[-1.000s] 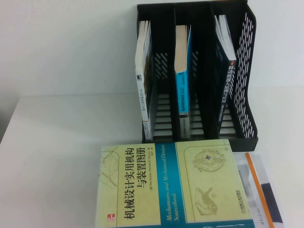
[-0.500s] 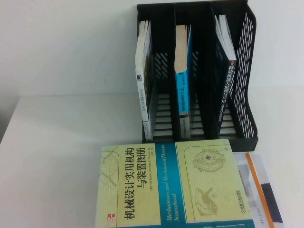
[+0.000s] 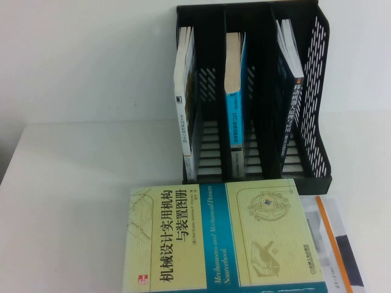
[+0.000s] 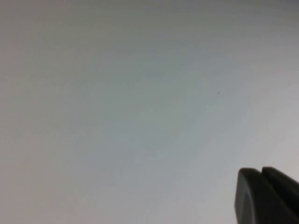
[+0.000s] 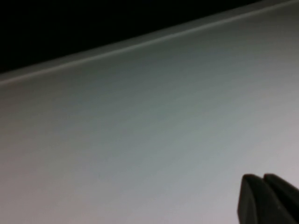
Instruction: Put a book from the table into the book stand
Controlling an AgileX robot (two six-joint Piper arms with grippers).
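The thick pale yellow-green book (image 3: 214, 235) with a blue band lies flat on the white table (image 3: 79, 183), at its front, just before the black three-slot book stand (image 3: 317, 152). Neither arm shows in the high view. My left gripper (image 4: 261, 175) shows in the left wrist view pointing up at a bare white wall or ceiling, its two dark fingertips pressed together and empty. My right gripper (image 5: 262, 179) shows in the right wrist view pointing up at a white wall or ceiling with a dark edge, fingertips together and empty.
The stand holds one upright book per slot: a white one (image 3: 185, 110), a blue-spined one with yellowed pages (image 3: 234, 104) and a dark one (image 3: 288, 91). A white book with an orange stripe (image 3: 336, 241) lies under the large book's right side.
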